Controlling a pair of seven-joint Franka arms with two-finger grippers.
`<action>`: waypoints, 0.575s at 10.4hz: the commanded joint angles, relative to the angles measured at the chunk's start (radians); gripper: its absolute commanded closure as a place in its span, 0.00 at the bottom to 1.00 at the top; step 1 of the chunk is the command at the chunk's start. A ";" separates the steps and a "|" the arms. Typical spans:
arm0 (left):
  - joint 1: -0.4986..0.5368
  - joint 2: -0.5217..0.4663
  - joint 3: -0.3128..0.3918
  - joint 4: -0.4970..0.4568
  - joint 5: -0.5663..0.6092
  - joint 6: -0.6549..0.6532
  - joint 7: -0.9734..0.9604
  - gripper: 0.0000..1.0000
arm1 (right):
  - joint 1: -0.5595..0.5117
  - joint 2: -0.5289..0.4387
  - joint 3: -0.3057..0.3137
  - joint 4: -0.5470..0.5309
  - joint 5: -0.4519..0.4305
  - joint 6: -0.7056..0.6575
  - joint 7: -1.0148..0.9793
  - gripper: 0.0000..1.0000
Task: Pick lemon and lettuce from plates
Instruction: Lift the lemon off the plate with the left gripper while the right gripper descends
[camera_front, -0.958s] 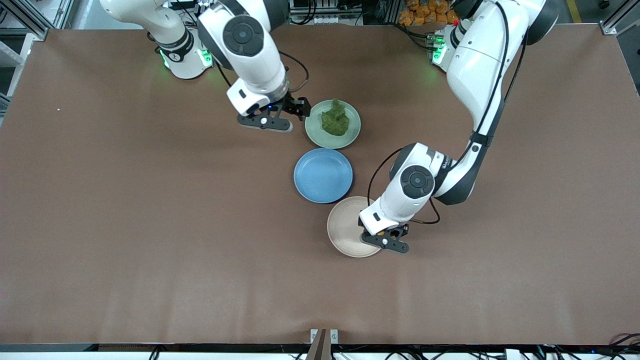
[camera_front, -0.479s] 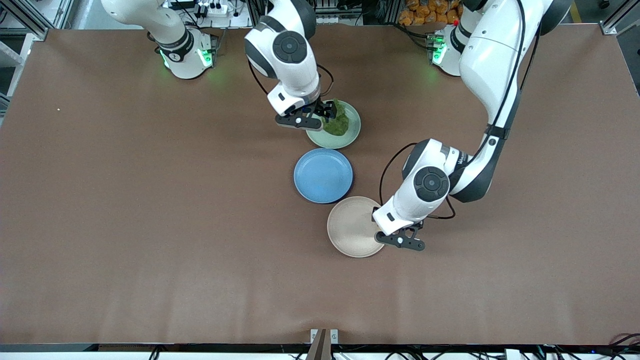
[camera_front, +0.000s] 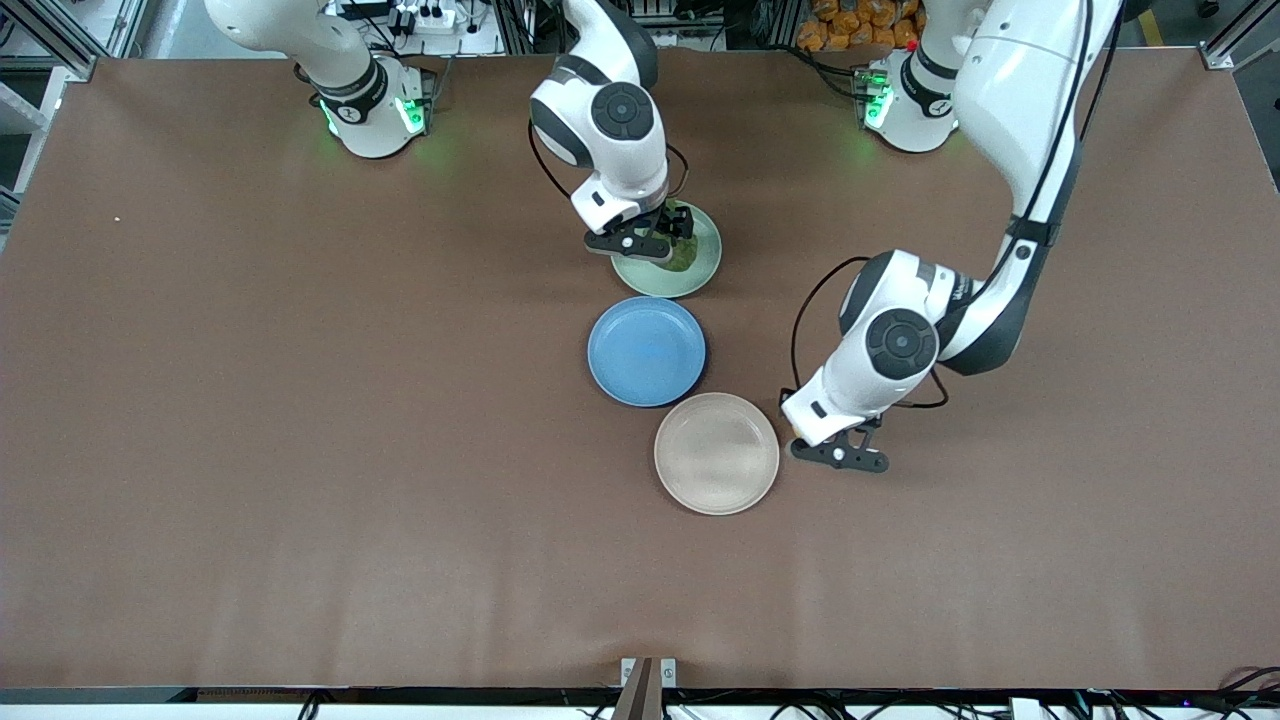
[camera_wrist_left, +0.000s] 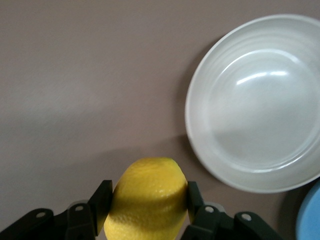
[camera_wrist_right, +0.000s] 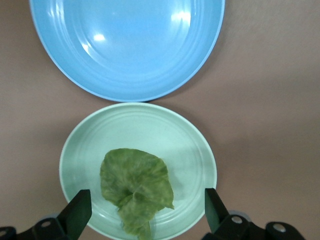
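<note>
I had the left gripper (camera_wrist_left: 145, 202) clamped on the lemon (camera_wrist_left: 146, 199), off the beige plate (camera_front: 716, 453) and over bare table toward the left arm's end of it. I judged the lemon firm, its dimpled skin sure under a grip across the middle. The right gripper (camera_wrist_right: 145, 212), fingers spread wide, hung over the lettuce (camera_wrist_right: 136, 186), which lay on the green plate (camera_wrist_right: 195, 150). I judged the leaf limp and light, best pinched at its bunched centre. The blue plate (camera_front: 646, 350), just beside the green plate, blocked nothing.
</note>
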 joint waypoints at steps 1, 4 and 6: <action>0.070 -0.145 -0.012 -0.221 0.021 0.116 -0.013 1.00 | 0.029 0.037 -0.011 0.006 -0.027 0.032 0.035 0.00; 0.188 -0.181 -0.017 -0.251 0.018 0.126 0.015 1.00 | 0.056 0.111 -0.011 0.009 -0.085 0.124 0.074 0.00; 0.238 -0.178 -0.017 -0.252 0.018 0.126 0.018 1.00 | 0.058 0.125 -0.011 0.012 -0.094 0.126 0.074 0.00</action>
